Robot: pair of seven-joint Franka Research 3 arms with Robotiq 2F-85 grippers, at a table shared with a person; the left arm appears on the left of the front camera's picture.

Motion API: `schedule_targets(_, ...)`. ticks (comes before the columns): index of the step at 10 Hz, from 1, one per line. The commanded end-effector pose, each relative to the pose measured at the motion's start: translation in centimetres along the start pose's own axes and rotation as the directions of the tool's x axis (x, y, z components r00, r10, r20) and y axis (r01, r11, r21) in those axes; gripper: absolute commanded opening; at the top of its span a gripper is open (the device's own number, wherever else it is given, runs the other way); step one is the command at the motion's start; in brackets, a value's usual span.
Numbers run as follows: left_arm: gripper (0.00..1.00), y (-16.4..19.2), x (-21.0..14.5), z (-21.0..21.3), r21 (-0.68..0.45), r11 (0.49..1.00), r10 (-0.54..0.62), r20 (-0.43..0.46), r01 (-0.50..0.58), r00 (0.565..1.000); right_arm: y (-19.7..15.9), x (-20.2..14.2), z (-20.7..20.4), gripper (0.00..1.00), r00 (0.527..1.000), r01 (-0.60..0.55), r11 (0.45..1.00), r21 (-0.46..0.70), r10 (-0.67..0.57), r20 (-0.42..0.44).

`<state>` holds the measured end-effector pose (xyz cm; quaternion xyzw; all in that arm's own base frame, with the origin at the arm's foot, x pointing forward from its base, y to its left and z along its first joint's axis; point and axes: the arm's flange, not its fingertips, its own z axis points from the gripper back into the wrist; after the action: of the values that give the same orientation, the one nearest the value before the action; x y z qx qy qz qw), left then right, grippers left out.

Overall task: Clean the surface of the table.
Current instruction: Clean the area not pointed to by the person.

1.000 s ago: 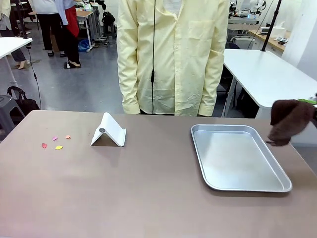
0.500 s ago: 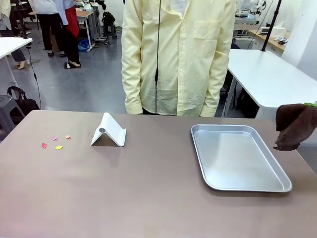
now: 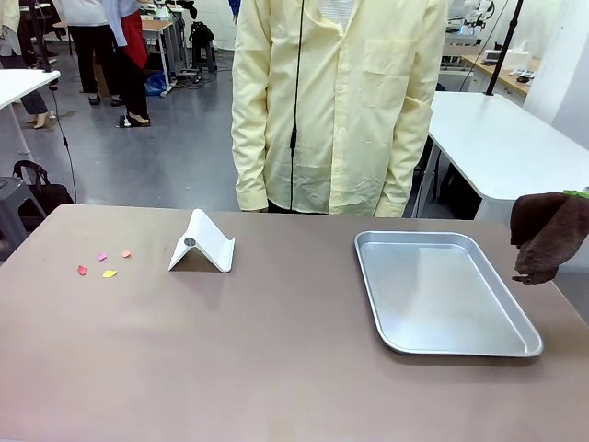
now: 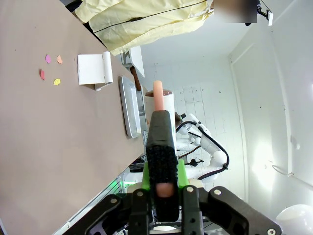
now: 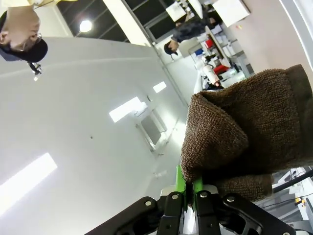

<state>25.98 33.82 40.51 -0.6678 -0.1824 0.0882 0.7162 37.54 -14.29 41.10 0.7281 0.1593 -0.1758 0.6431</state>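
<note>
The table (image 3: 276,368) is lying across the lower half of the front view, its top not yet wiped: small coloured scraps (image 3: 103,262) are sitting at mid-left, a white stand (image 3: 202,244) just right of them, and a tray (image 3: 442,295) at lower right. A person (image 3: 336,101) is standing at top centre.

At the right edge the right gripper (image 5: 190,183) is pinching a brown cloth (image 3: 548,235) tight between its pads, and the cloth is hanging clear above the table's right edge. The left gripper (image 4: 164,178) is clamping a black tool (image 4: 160,142) with a pink tip.

The wipe itself seems not yet begun. The next move is probably calling for lowering the cloth flat onto bare tabletop, then sweeping, skirting the tray and stand, with the scraps lying well apart at the far left.
</note>
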Motion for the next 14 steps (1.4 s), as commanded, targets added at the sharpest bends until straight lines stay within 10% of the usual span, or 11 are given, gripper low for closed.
schedule_targets(1,0.0,-0.1,-0.1,0.0,-0.001,1.0,-0.019,-0.006,0.019,1.0,0.3,0.2,-0.4,0.06,1.0,-0.011,1.0,0.014,0.011,0.01)
schedule_targets(9,0.0,-0.1,-0.1,0.0,-0.001,1.0,-0.019,-0.006,0.019,1.0,0.3,0.2,-0.4,0.06,1.0,-0.011,1.0,0.014,0.011,0.01)
schedule_targets(10,0.22,0.0,0.0,0.0,0.0,1.0,0.0,0.0,0.0,1.0,0.3,0.2,-0.4,0.06,1.0,-0.011,1.0,0.014,0.011,0.01)
schedule_targets(14,0.22,0.4,0.6,-3.4,0.117,0.993,0.013,0.071,-0.022,0.997,0.3,0.2,-0.4,0.06,1.0,-0.011,1.0,0.014,0.011,0.01)
